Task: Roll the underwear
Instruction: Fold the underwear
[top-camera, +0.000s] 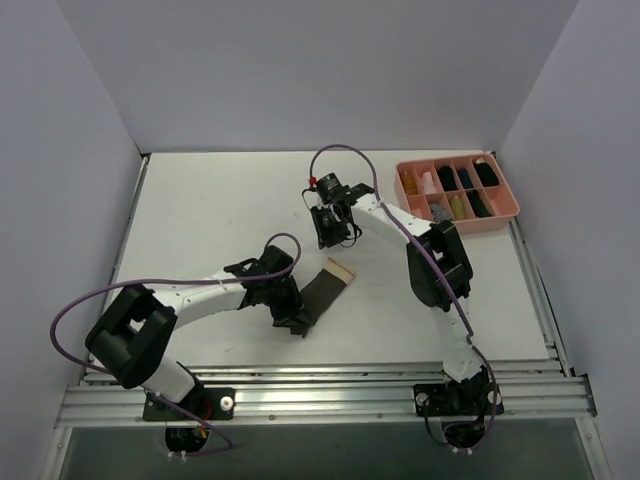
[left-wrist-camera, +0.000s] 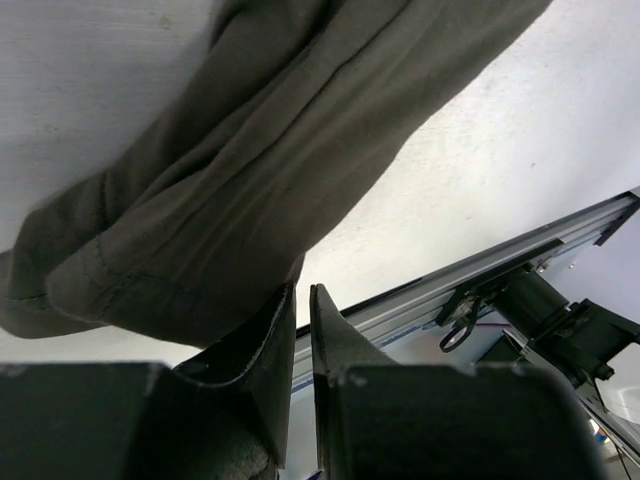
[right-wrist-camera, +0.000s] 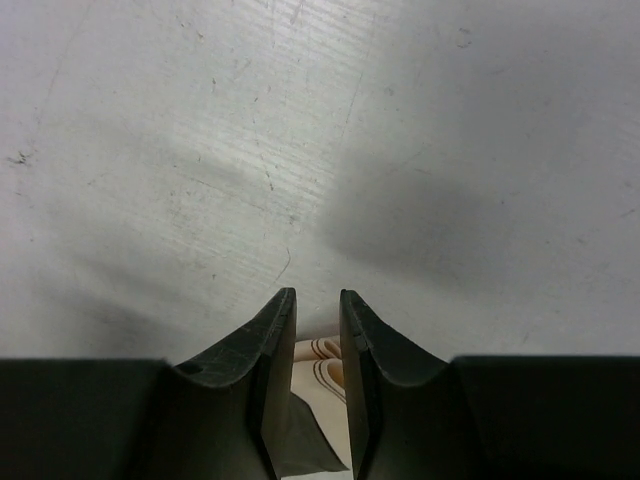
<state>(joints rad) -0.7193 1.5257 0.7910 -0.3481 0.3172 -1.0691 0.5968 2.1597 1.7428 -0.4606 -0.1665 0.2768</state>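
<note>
The dark olive-brown, soft cloth underwear is laid as a long flat strip on the scuffed white table, with its light tan waistband at the far end. At the near end the cloth is bunched in soft folds against the black left gripper, whose fingers are parted by a slim, empty gap. The black right gripper is set just beyond the waistband. Cloth is seen in its narrow gap, but it is not pinched.
</note>
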